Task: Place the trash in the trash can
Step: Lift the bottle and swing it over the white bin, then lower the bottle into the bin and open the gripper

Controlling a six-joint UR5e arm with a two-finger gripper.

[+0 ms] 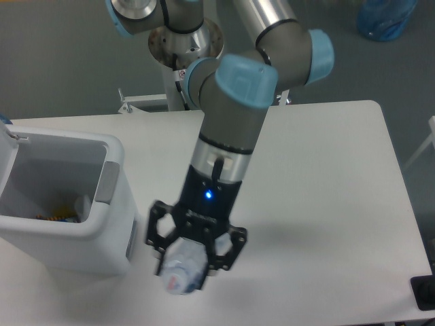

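Above the white table (326,204), my black gripper (190,261) is clamped on the clear, crinkly plastic bottle (183,272), right beside the white boxy trash can (112,176) w/ round corners.

A white table (326,204) with rounded corners is seen over a grey floor (61,61). A blue bag-like object (385,17) is set on the floor at the upper right, well apart from the table. A dark item (425,293) is cut off at the lower right edge. A small metal bracket (126,103) is fixed at the table's far edge.
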